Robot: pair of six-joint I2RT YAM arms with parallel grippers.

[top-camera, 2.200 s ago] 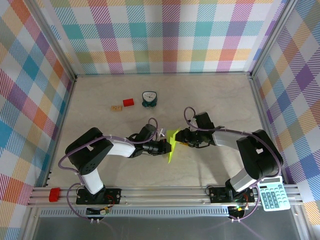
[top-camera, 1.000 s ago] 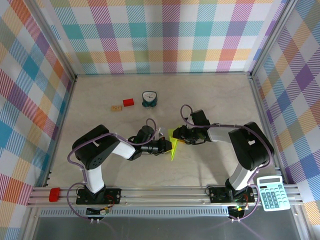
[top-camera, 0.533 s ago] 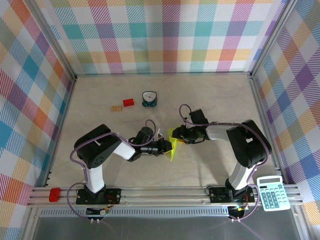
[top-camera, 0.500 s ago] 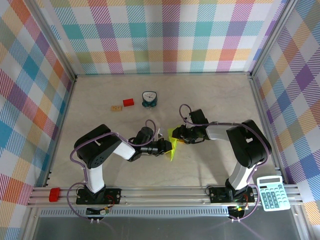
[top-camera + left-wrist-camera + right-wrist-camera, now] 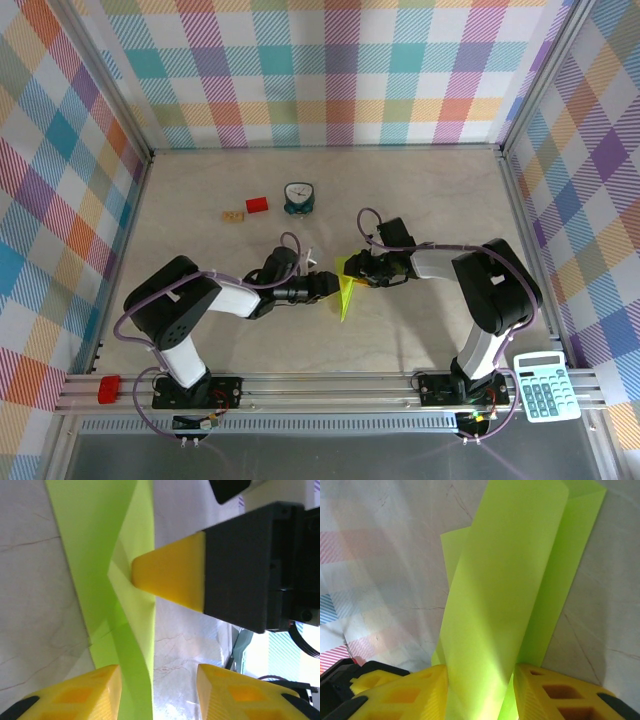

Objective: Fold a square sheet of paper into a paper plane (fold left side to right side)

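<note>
The square sheet of paper (image 5: 346, 292), lime yellow-green, lies mid-table folded into a slim pointed paper plane shape. My left gripper (image 5: 327, 283) is at its left edge, open. In the left wrist view its fingertips (image 5: 75, 695) stand apart (image 5: 157, 692), with a raised strip of the paper (image 5: 100, 555) beside the left one and not pinched. My right gripper (image 5: 361, 272) comes in from the right, part open around an upright curled flap of the paper (image 5: 505, 580) that fills the gap between its pads (image 5: 480, 695). One of its yellow fingers (image 5: 170, 575) touches the crease.
A teal clock (image 5: 298, 197), a red block (image 5: 257, 205) and a small tan block (image 5: 234, 215) sit at the back left. A calculator (image 5: 545, 386) lies on the front rail at the right, a red clamp (image 5: 108, 388) at the left. Checked walls enclose three sides.
My left gripper has opened and let go of the paper, drawing slightly back to the left. The right gripper stays part open and has hardly moved.
</note>
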